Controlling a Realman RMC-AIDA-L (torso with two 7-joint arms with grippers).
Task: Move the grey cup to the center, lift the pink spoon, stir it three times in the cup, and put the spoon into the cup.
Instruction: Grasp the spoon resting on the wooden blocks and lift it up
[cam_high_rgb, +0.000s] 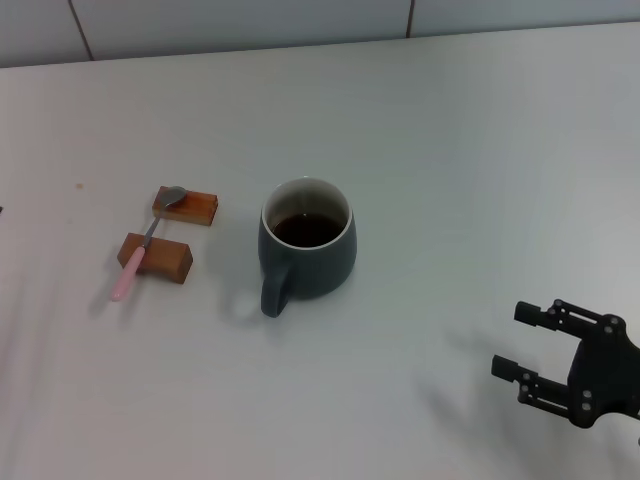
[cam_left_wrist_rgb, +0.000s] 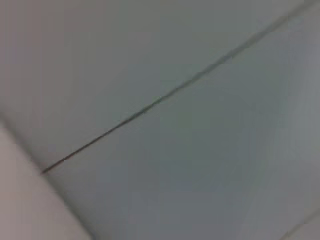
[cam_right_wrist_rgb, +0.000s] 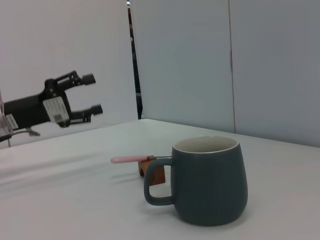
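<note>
1. Since the right gripper hovers low at the near right of the table with its fingers spread and nothing between them, it is well apart from everything and out of the way.
2. Next out stands the grey cup, upright near the middle of the table, handle turned toward the robot, dark liquid inside. It looks roughly centred already, so the step in hand is probably fetching the spoon.
3. To the cup's left, apart from it, the pink spoon lies bridged across two orange-brown blocks, its bowl resting on the farther block and its pink handle overhanging the nearer one toward the robot.
4. That raised handle is the place to pinch: come down over its free end, close gently on the slim shaft, and lift straight up so the blocks are not dragged along.
5. The left gripper shows only in the right wrist view, held high beyond the spoon, fingers apart and empty.
6. The cup's rim and handle are the only obstacles on the way to stirring.
</note>
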